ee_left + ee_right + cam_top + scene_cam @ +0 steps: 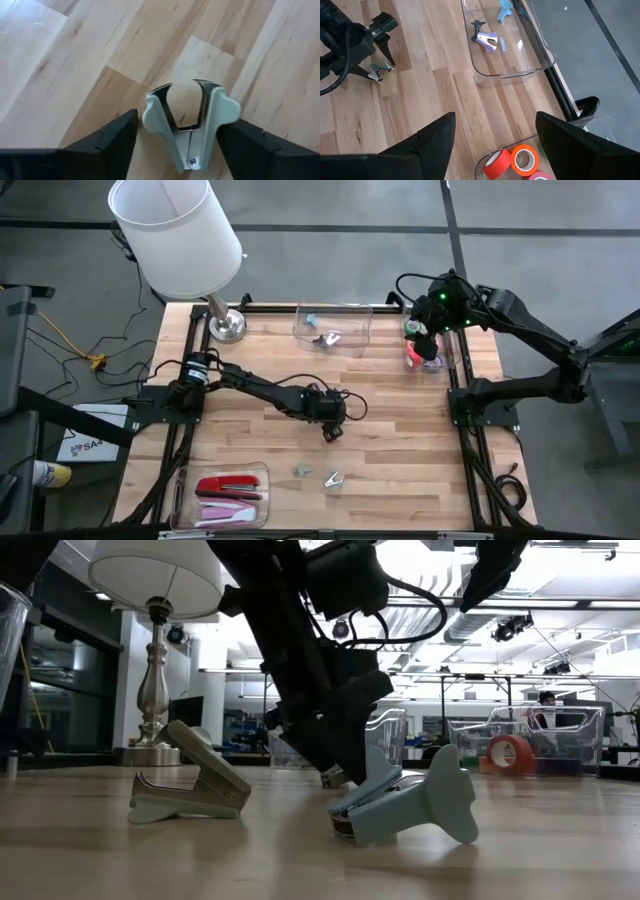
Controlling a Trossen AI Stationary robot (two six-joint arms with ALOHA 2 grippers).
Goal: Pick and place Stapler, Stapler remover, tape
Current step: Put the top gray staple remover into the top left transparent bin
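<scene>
We see a light wooden bench point(400, 450) carrying a white-shaded lamp point(226, 325) at its far left corner. A clear bin point(333, 328) with small pieces stands at the far edge, a bin of tape rolls point(428, 355) at the right edge, and a tray of staplers point(226, 493) at the near left. Three staple removers point(333, 479) lie loose on the wood

A robotics lab or workshop: the pale butcher-block wooden table point(400, 430) stands in a black metal frame on a grey concrete floor point(330, 265), and beyond it the low view shows an open industrial hall with bright ceiling strip lights point(560, 615), exposed ducting and workbenches.
</scene>
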